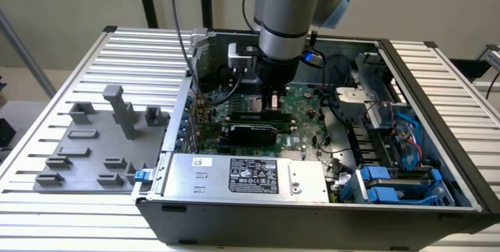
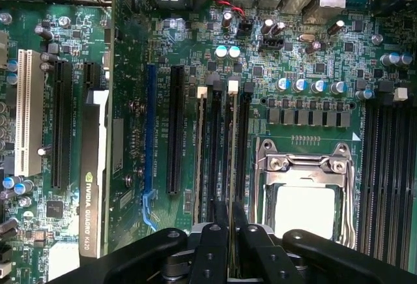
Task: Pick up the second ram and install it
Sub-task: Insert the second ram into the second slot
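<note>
Exterior view: high, angled down, far. Wrist view: close above motherboard; both share it.

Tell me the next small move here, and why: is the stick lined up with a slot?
Probably a short, slow, straight descent toward the board. In the wrist view the gripper appears to pinch the second ram edge-on, and its thin edge runs along a memory slot with a white latch, beside the CPU socket. It looks aligned but not yet seated.
</note>
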You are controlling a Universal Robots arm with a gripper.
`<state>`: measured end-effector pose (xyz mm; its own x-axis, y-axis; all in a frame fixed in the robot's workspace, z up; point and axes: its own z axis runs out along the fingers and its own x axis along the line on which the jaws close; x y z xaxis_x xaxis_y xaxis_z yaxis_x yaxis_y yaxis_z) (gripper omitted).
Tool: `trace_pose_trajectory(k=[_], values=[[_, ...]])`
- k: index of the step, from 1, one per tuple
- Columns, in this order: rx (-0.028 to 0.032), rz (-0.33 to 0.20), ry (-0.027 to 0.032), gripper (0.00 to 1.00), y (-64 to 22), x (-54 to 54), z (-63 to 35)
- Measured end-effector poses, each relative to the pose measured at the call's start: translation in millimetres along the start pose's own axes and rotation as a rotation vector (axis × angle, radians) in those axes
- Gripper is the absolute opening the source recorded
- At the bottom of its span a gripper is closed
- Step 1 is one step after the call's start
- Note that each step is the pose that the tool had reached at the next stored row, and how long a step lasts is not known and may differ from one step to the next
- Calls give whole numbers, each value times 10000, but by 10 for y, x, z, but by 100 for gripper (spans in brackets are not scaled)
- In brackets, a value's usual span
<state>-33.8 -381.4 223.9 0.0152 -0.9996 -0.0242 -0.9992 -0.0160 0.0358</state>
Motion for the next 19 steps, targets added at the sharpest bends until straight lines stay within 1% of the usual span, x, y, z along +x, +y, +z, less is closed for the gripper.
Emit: trace_pose_trajectory(k=[6, 16, 19], values=[[-4, 0, 0, 14, 0, -6, 1], [-6, 0, 3, 14, 2, -6, 29], [-14, 0, 0, 14, 2, -6, 30]])
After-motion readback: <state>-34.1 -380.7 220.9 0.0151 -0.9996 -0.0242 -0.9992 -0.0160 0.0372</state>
